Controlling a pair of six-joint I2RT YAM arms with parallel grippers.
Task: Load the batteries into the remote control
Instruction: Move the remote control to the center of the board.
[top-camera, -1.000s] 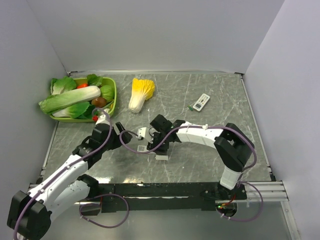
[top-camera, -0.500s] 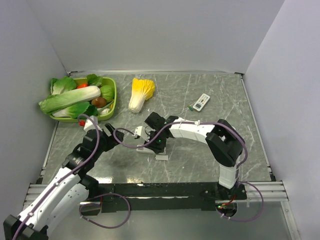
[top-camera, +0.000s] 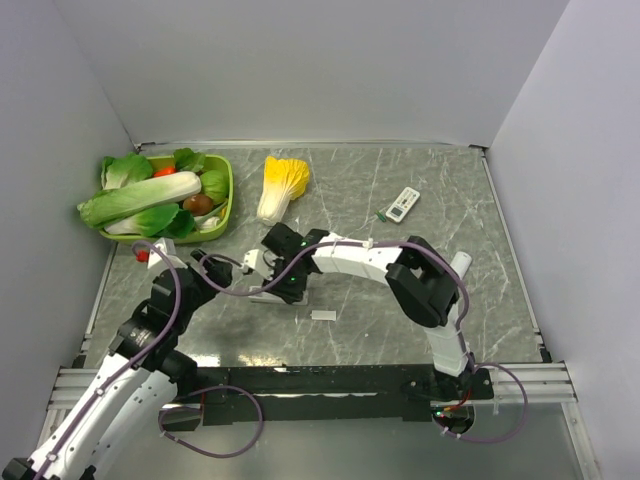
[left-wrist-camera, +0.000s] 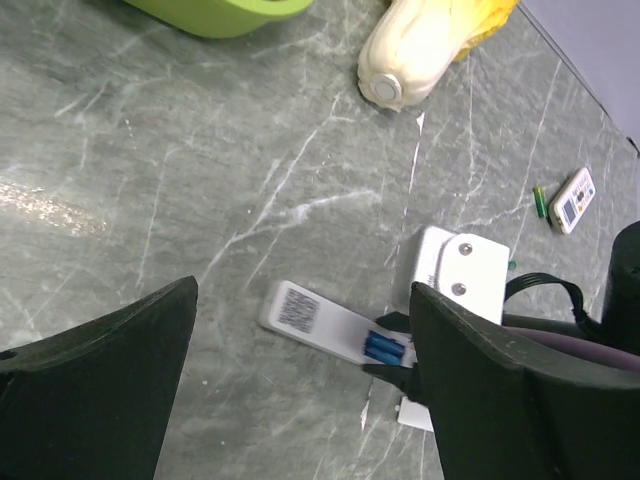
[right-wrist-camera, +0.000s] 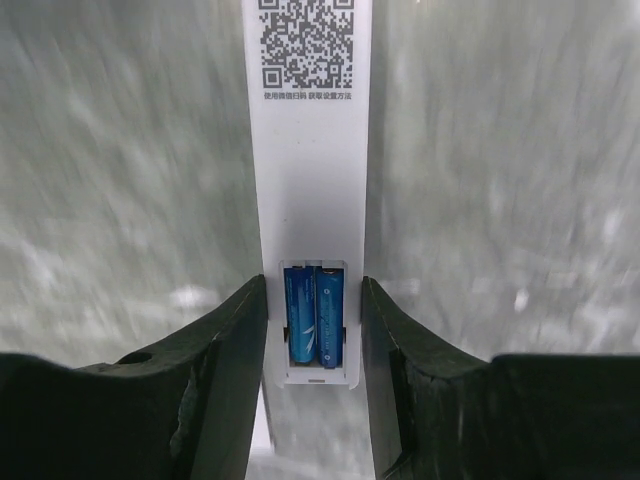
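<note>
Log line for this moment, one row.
right gripper: shut on white face-down remote | blue cylindrical batteries: two seated | white battery cover: off | left gripper: open, empty

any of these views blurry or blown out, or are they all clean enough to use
Right wrist view: the table is smeared by motion blur on both sides, yet the remote and the two blue batteries in its bay read sharp. Left wrist view: crisp, apart from one bright glare streak on the marble at the left edge. Top external view: sharp and evenly lit, with only soft shadows.
</note>
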